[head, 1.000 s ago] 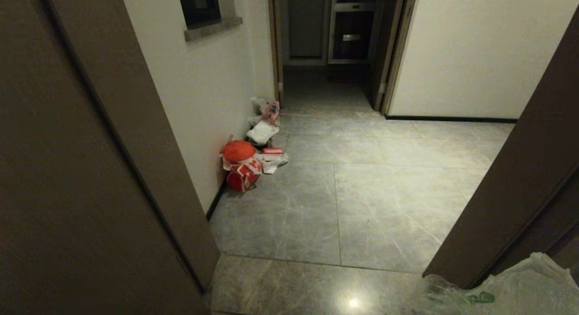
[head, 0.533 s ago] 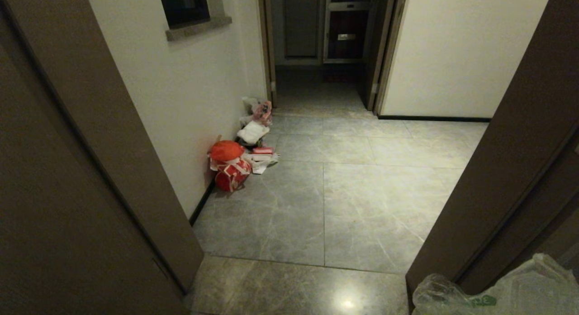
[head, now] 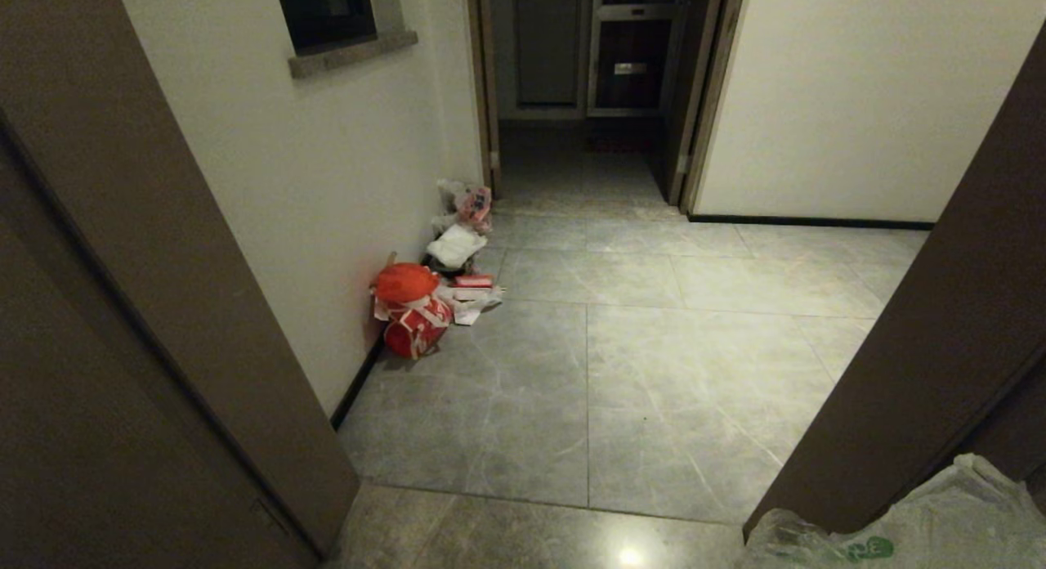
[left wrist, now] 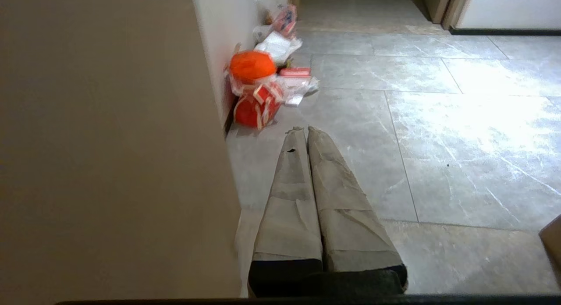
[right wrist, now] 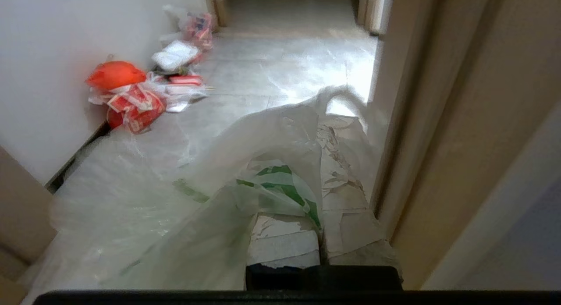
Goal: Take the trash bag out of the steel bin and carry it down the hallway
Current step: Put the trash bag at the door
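Hanging from the right gripper (right wrist: pixel 322 134), the trash bag (right wrist: pixel 245 173) has those fingers clamped on it, just inside the brown door frame (head: pixel 940 340). Left gripper (left wrist: pixel 307 132) has fingers pressed together, holding nothing, with the orange-red bag (head: pixel 409 307) past that frame in the hallway (head: pixel 621 348).

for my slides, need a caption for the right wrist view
Right gripper shut on the trash bag, heading through a doorway toward the hallway.

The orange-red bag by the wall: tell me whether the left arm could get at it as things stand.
Probably not without driving closer. The left tool is shut and empty, and bare hallway floor separates it from the orange-red bag. Nothing stands between them, but the door frame crowds that side.
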Motion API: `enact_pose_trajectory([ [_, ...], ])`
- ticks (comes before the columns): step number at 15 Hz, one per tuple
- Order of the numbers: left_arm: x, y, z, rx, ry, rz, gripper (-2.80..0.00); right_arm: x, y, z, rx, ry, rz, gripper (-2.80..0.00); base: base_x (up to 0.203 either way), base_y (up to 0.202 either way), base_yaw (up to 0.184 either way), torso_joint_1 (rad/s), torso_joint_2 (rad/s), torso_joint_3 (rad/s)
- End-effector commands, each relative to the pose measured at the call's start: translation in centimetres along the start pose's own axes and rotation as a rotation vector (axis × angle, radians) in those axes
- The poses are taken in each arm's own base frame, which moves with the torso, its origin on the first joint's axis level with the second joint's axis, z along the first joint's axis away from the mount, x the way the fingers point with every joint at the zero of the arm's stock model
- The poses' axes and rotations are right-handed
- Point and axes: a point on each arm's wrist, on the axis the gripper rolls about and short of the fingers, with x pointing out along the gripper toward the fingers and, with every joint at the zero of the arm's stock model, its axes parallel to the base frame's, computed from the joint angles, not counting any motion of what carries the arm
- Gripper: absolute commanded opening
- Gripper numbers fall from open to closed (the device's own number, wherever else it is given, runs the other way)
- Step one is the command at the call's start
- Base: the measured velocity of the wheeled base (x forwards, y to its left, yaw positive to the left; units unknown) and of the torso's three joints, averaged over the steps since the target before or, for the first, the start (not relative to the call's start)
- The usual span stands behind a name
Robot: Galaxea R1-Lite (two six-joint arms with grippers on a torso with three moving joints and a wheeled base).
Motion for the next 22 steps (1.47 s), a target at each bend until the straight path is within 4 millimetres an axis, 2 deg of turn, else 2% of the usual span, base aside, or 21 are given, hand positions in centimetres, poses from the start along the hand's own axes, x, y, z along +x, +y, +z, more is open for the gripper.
enact_pose_trajectory([
  [1, 0.0, 0.0, 0.0, -0.001, -0.001, 0.0, -2.8, 0.1, 0.0, -0.38, 0.001, 0.015, 0.0, -2.8, 0.188, 0.0, -0.001, -0.001, 0.0, 0.002],
  [22, 0.01, 0.0, -0.01, -0.001, 0.001, 0.0, -2.8, 0.1, 0.0, -0.38, 0.001, 0.015, 0.0, -2.8, 0.191, 0.0, 0.001, 0.002, 0.0, 0.002],
])
